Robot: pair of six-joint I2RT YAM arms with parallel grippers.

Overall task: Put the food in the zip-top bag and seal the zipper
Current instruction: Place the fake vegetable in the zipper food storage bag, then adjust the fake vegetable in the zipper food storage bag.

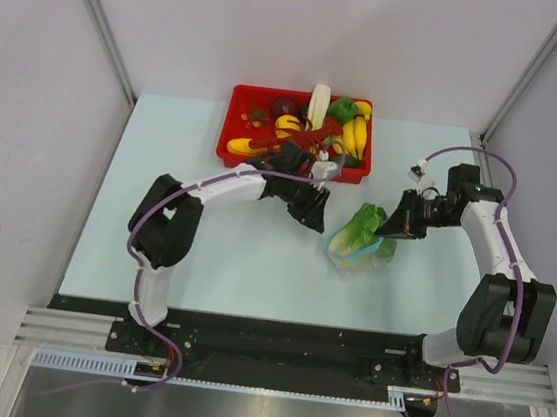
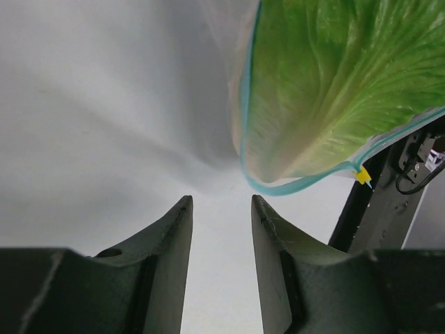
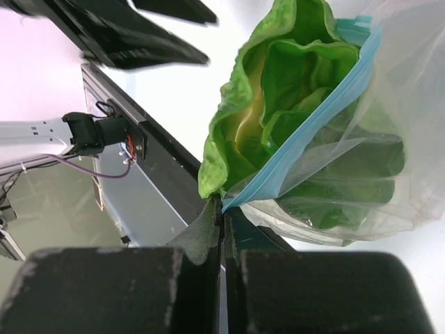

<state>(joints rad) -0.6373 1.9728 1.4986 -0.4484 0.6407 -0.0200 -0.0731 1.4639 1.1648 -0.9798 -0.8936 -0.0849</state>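
Right gripper (image 3: pixel 222 207) pinched on zipper (image 3: pixel 306 130) of zip-top bag (image 3: pixel 410 139); left gripper (image 2: pixel 221 203) spread, empty. Cabbage (image 3: pixel 278 69) partly in, unsealed; other food (image 1: pixel 355 135) in far tray (image 1: pixel 230 123).

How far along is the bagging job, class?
Done: the cabbage is partly inside the bag, its top sticking out. In hand: the right claw pinches the bag at its zipper; the left claw is open and empty. Left: getting the cabbage all the way in, then sealing.

Green cabbage (image 1: pixel 362 226) sticking halfway out of clear bag (image 3: pixel 410 139); blue zipper (image 3: pixel 306 136) unsealed.
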